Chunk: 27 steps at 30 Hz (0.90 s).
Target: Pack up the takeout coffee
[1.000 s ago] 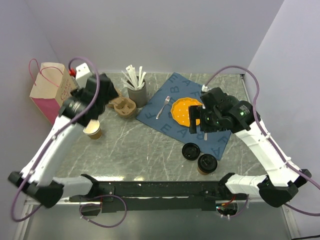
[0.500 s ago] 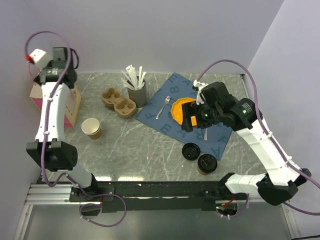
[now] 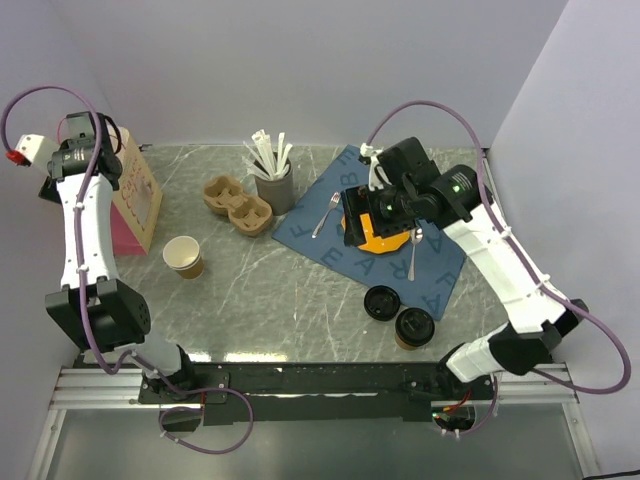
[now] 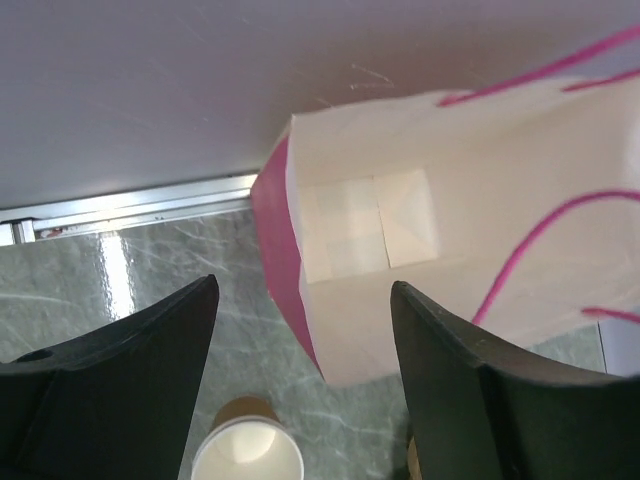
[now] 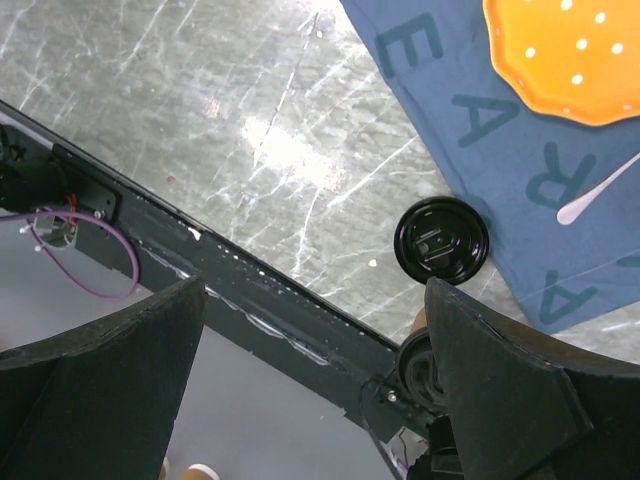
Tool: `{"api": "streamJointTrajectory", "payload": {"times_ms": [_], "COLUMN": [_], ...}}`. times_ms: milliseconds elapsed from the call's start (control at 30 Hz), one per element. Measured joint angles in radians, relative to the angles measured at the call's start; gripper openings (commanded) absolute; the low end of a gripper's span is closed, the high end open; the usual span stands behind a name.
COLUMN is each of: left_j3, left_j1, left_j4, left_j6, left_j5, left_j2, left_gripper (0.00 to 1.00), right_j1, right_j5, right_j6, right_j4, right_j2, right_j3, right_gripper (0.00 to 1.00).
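Near the table's point(image 3: 280, 290) front edge, right of centre, the coffee point(image 3: 413, 327) stands upright just beside a loose lid point(image 3: 382, 302); right gripper point(image 5: 315, 290) spread wide above the mat point(image 3: 440, 280); left gripper point(image 4: 302, 290) spread wide over the open bag point(image 4: 400, 230).

The plate point(image 5: 570, 55) is orange with white dots, the cloth point(image 5: 450, 100) blue, the bag point(image 4: 285, 270) pink, the table point(image 5: 200, 100) grey-veined.

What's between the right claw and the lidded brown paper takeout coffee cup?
In the top view, between the right claw and the takeout coffee lie the orange dotted plate, blue lettered cloth and a loose flat black plastic lid.
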Motion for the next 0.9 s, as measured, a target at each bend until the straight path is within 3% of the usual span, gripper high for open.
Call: {"api": "streamJointTrajectory", "payload": {"times_ms": [133, 367, 467, 500, 600, 700, 900], "left_j3": [-0.009, -0.022, -0.023, -0.023, -0.021, -0.01, 0.088], "left_j1": [0.016, 0.039, 0.05, 0.051, 0.054, 0.054, 0.054], "left_j4": [0.018, 0.052, 0.055, 0.059, 0.07, 0.085, 0.126], "left_j6": [-0.001, -0.002, -0.002, 0.0, 0.012, 0.045, 0.104], "left_j5": [-0.008, -0.002, 0.001, 0.004, 0.021, 0.05, 0.126], "left_j2": [0.005, 0.071, 0.108, 0.117, 0.131, 0.132, 0.131], "left_gripper": [0.74, 0.63, 0.45, 0.32, 0.08, 0.01, 0.01], "right_j1": [0.0, 0.001, 0.001, 0.001, 0.001, 0.001, 0.001], "right_j5": [0.0, -0.011, -0.013, -0.013, -0.012, -0.011, -0.011], "right_j6": [0.0, 0.001, 0.0, 0.0, -0.001, -0.006, -0.013], "right_j4": [-0.024, -0.056, -0.056, -0.057, -0.064, -0.068, -0.072], "right_j2": [0.058, 0.162, 0.188, 0.193, 0.202, 0.208, 0.214], "right_j3": [0.071, 0.205, 0.227, 0.227, 0.228, 0.232, 0.245], "right_gripper": [0.96, 0.96, 0.97, 0.96, 0.97, 0.97, 0.97]}}
